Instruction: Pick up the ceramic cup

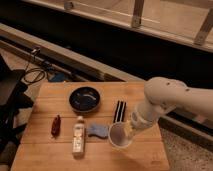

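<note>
- The claw, at the end of the white robot arm, sat low over the light wooden table, right against the rim of the white ceramic cup. Whether it was spread, pressed together or pinching the cup could not be told.
- The cup lay just left of the claw and slightly nearer the camera, its mouth open towards the view. It looked to be on or barely above the table, so I judged the reach done and the grip and lift not yet shown as finished.
- Just left of the cup was a small blue soft object, close enough to be nudged.
- Farther left of the claw stood a white plastic bottle, and beyond that a small red object, both well apart from it.
- Just behind the claw lay a black striped flat object of a kind I could not tell; behind that and to the left sat a dark blue round bowl.
- The table ran on in front of the cup and its right edge ran under the arm, so the freest way out seemed straight up.
</note>
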